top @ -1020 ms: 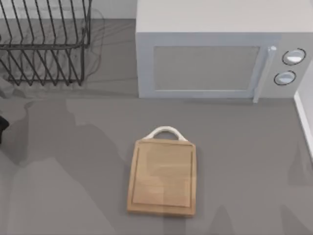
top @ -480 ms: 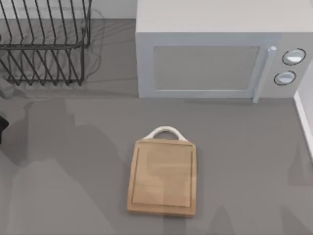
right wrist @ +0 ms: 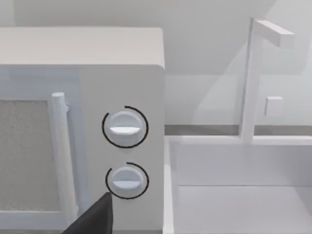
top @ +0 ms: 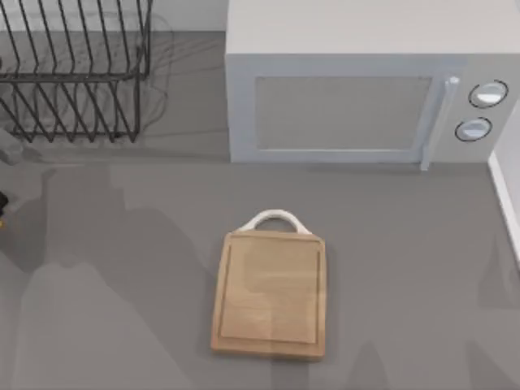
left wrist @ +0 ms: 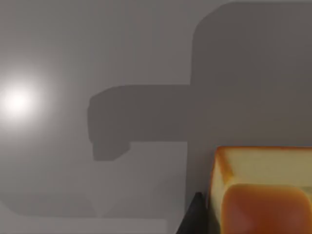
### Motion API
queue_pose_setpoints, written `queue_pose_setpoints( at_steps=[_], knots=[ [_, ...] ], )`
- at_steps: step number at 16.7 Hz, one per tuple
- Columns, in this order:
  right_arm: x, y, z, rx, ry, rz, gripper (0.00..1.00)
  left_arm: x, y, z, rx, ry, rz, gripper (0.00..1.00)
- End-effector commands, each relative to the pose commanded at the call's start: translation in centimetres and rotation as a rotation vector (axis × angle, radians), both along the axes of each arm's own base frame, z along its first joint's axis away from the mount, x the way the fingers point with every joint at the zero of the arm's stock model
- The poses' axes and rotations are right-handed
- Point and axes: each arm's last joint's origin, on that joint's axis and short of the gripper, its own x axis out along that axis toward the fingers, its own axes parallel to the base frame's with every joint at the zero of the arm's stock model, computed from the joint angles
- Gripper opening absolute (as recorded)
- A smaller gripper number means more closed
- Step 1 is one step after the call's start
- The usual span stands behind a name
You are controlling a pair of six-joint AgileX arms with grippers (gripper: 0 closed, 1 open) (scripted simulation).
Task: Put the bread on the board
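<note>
The board [top: 269, 296], light wood with a white loop handle [top: 275, 217] at its far end, lies flat at the middle front of the table with nothing on it. The bread [left wrist: 263, 187], golden-orange with a browner crust, sits close under the left wrist camera, right beside a dark part of my left gripper [left wrist: 197, 219]. The gripper holds it. A dark sliver of my left arm [top: 2, 201] shows at the table's far left edge. A dark part of my right gripper [right wrist: 95, 217] shows facing the microwave's knobs.
A white microwave [top: 357, 89] stands at the back, centre to right, door shut, with two knobs [right wrist: 125, 128]. A black wire dish rack [top: 73, 73] stands at the back left. A white sink [right wrist: 239, 185] with a faucet [right wrist: 256, 73] lies right of the microwave.
The dark part of my left arm at the top view's left edge has slid further out to the left. The board has not moved.
</note>
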Motion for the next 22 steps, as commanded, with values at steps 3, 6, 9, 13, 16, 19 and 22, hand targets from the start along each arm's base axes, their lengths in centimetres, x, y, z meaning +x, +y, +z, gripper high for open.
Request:
queue_pose_setpoints(
  at_steps=[3, 6, 9, 13, 16, 19, 22],
  knots=[
    [0.0, 0.0, 0.0, 0.000, 0.000, 0.000, 1.00, 0.0, 0.0, 0.0, 0.000, 0.000, 0.000, 0.00],
    [0.0, 0.0, 0.0, 0.000, 0.000, 0.000, 1.00, 0.0, 0.0, 0.0, 0.000, 0.000, 0.000, 0.00],
    [0.0, 0.0, 0.0, 0.000, 0.000, 0.000, 1.00, 0.0, -0.2, 1.8, -0.011, -0.022, 0.005, 0.00],
    [0.0, 0.0, 0.0, 0.000, 0.000, 0.000, 1.00, 0.4, -0.1, 5.6, -0.014, -0.011, 0.004, 0.00],
    [0.0, 0.0, 0.0, 0.000, 0.000, 0.000, 1.00, 0.1, -0.2, 8.7, -0.020, 0.021, 0.004, 0.00],
    [0.0, 0.0, 0.0, 0.000, 0.000, 0.000, 1.00, -0.1, -0.2, 11.2, -0.013, -0.013, 0.007, 0.00],
    [0.0, 0.0, 0.0, 0.000, 0.000, 0.000, 1.00, -0.1, -0.2, 11.0, -0.013, -0.010, 0.006, 0.00]
  ],
)
